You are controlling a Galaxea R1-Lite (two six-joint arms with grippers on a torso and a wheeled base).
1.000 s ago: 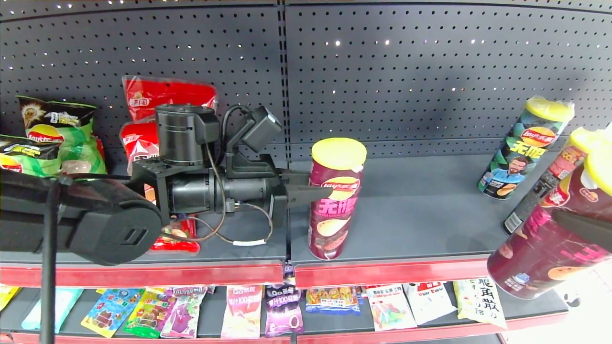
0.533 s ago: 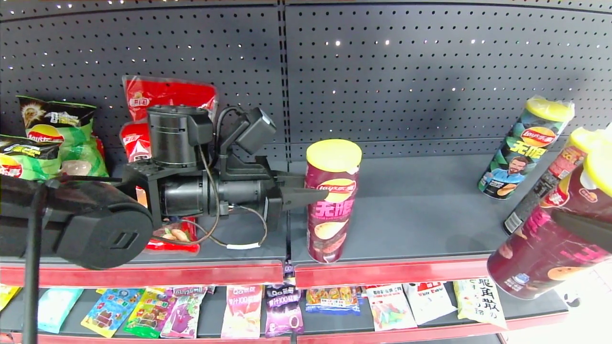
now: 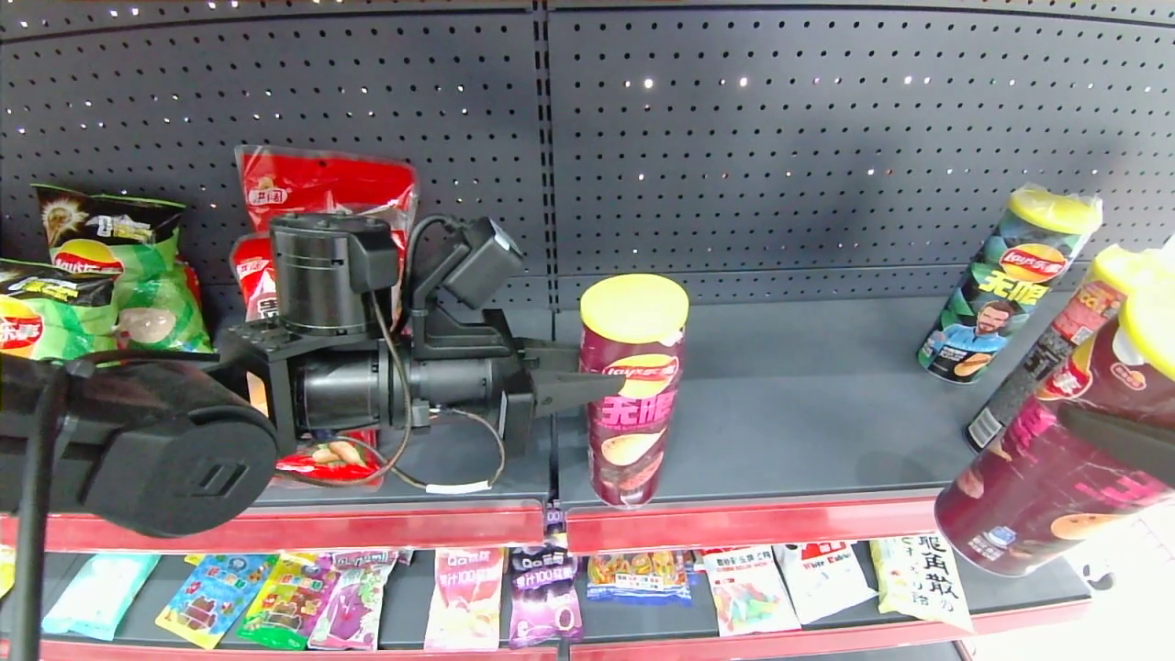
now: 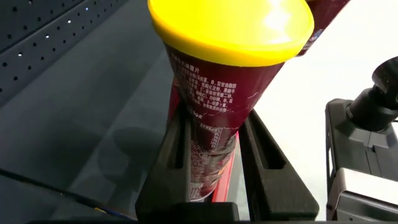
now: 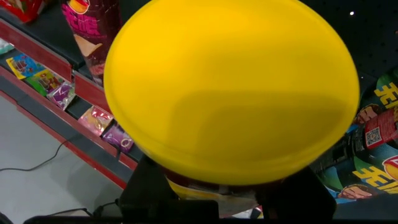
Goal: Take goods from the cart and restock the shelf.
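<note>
Two cans gripped — one waiting, one at the shelf [image 3: 789, 422].
Nearest, right gripper [image 5: 221, 196] clamps the spare can [image 3: 1037, 477] clear of the shelf, seemingly in reserve; left gripper [image 4: 217, 155] pinches the upright can [image 3: 633, 395] mid-body at the front lip — likely for setting down; green can [image 3: 1010, 285] behind.

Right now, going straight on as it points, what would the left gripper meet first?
Beyond its held maroon chip can, bare shelf looks free; then likely the green chip can, depth unclear.

Left arm [image 3: 138, 441] lies level, left gripper [image 3: 597, 367] clamped on purple can [image 3: 633, 404]; right gripper [image 5: 217, 202] clasps maroon can [image 3: 1037, 487].
</note>
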